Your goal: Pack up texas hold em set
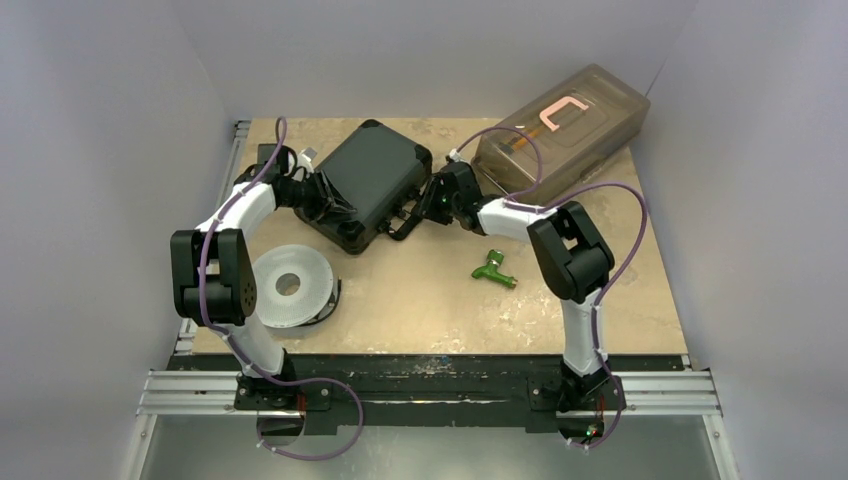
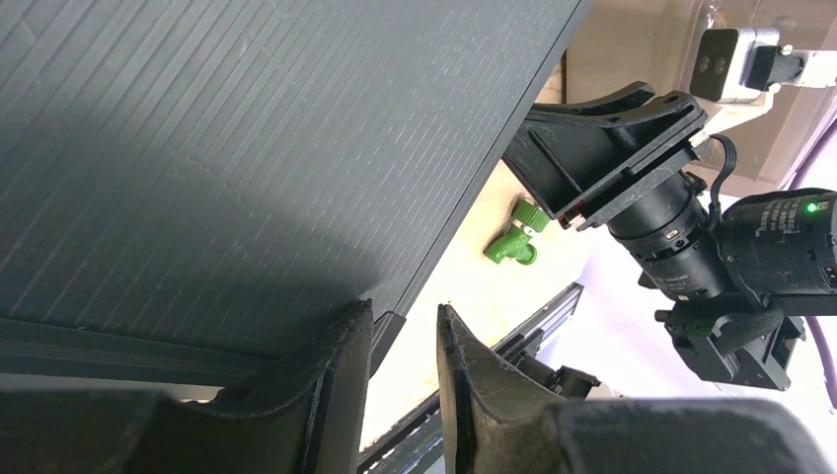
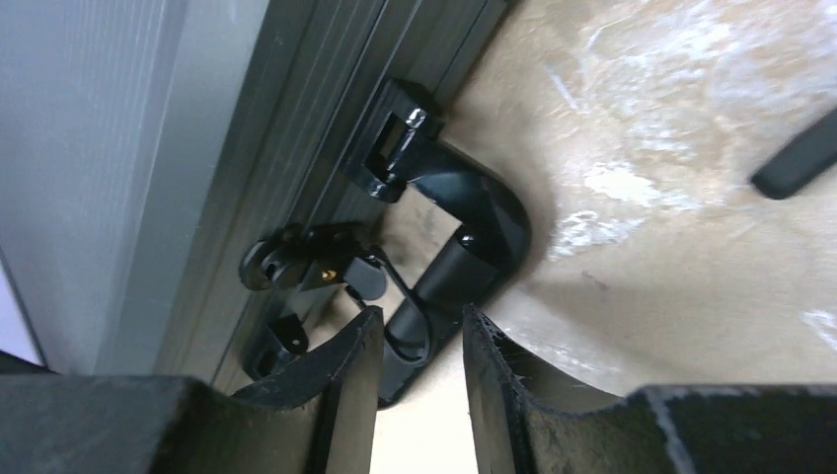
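Note:
The black case (image 1: 370, 185) of the texas hold em set lies shut at the middle back of the table, its handle (image 1: 405, 228) pointing to the near right. My left gripper (image 1: 330, 205) is at the case's left side. In the left wrist view the ribbed lid (image 2: 247, 148) fills most of the picture, and the left gripper (image 2: 405, 311) is open with the case's dark edge and table between its fingers. My right gripper (image 3: 422, 316) is open around the lower end of the handle (image 3: 464, 257), beside a latch (image 3: 296, 262). Chips, cards and buttons are hidden.
A large translucent grey plastic box (image 1: 565, 125) stands at the back right, just behind the right arm. A green toy faucet (image 1: 494, 269) lies on the table near the right arm's elbow. A white round spool-like disc (image 1: 290, 285) sits at the near left.

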You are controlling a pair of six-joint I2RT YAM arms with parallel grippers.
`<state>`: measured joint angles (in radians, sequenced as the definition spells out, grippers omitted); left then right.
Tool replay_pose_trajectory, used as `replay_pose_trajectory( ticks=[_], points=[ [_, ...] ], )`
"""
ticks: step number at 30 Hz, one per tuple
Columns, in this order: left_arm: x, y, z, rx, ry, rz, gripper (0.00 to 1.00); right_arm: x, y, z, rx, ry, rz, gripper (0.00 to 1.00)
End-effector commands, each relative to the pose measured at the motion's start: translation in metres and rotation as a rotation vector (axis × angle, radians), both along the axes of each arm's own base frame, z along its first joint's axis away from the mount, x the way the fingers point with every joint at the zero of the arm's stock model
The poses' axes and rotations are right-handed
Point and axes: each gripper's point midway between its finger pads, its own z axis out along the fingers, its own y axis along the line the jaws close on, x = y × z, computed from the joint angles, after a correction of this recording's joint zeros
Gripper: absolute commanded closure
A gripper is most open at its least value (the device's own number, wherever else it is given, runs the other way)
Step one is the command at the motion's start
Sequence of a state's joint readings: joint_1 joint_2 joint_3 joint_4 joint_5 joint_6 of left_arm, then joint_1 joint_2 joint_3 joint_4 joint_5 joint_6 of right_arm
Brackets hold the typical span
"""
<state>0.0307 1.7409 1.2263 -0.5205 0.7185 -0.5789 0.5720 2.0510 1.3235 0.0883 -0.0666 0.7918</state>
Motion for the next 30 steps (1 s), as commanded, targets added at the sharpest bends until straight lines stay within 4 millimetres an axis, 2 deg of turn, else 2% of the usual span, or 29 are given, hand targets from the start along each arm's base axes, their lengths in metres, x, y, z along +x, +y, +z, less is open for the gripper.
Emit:
replay_pose_trajectory(
  ticks=[1, 3, 9, 15, 20, 30],
  points=[
    [-0.023, 0.011, -0.04, 0.098, 0.123, -0.004, 0.69, 0.0, 0.029, 0.015, 0.174, 0.014, 0.031, 0.68],
    [-0.023, 0.01, -0.039, 0.099, 0.119, -0.007, 0.69, -0.002, 0.033, 0.014, 0.198, 0.033, 0.038, 0.7],
    [-0.024, 0.008, -0.037, 0.094, 0.112, -0.014, 0.69, -0.005, 0.036, 0.009, 0.226, 0.056, 0.042, 0.68],
    [-0.024, 0.007, -0.038, 0.095, 0.112, -0.014, 0.7, -0.013, 0.037, 0.009, 0.262, 0.076, 0.045, 0.77],
    [-0.024, 0.007, -0.037, 0.095, 0.11, -0.014, 0.7, -0.019, 0.041, 0.01, 0.322, 0.098, 0.053, 0.76],
    [-0.023, 0.007, -0.036, 0.091, 0.106, -0.013, 0.7, -0.022, 0.057, 0.036, 0.468, 0.106, 0.091, 0.79]
  ],
)
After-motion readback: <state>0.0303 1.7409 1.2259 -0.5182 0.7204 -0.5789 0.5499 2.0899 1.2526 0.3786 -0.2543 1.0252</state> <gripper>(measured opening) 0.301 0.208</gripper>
